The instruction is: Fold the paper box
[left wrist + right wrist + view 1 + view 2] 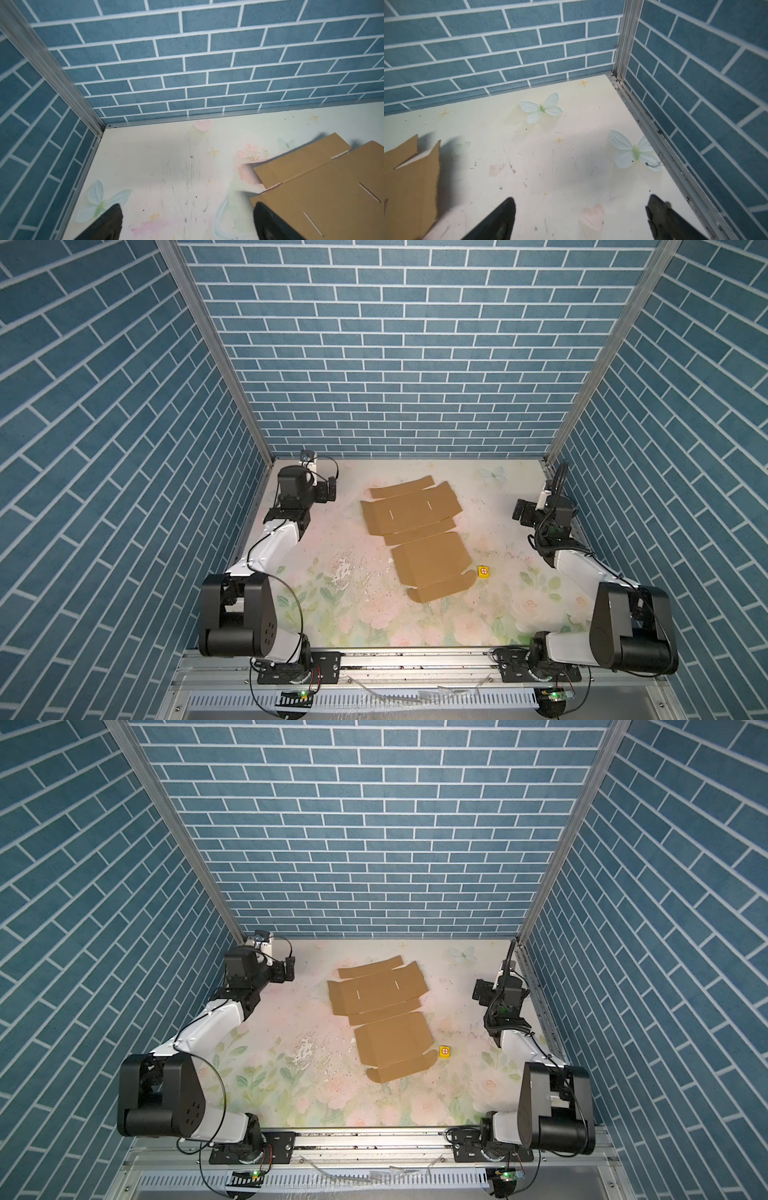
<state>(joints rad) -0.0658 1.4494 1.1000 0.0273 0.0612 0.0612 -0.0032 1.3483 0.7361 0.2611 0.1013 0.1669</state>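
The paper box (419, 537) (386, 1015) lies unfolded and flat in the middle of the table in both top views, brown cardboard with flaps, rounded tabs and two small slits. Its far corner shows in the left wrist view (332, 187) and one edge in the right wrist view (411, 187). My left gripper (331, 489) (289, 969) (187, 209) hovers open at the back left, apart from the box, with nothing between its fingers. My right gripper (518, 512) (477, 992) (580, 205) is open at the back right, also clear of the box and empty.
A tiny yellow cube with a red crossed circle (483, 571) (444, 1051) sits just right of the box's near panel. Blue brick-pattern walls (399, 364) close the back and both sides. The floral table surface (353, 614) is scuffed. A metal rail (415, 659) runs along the front.
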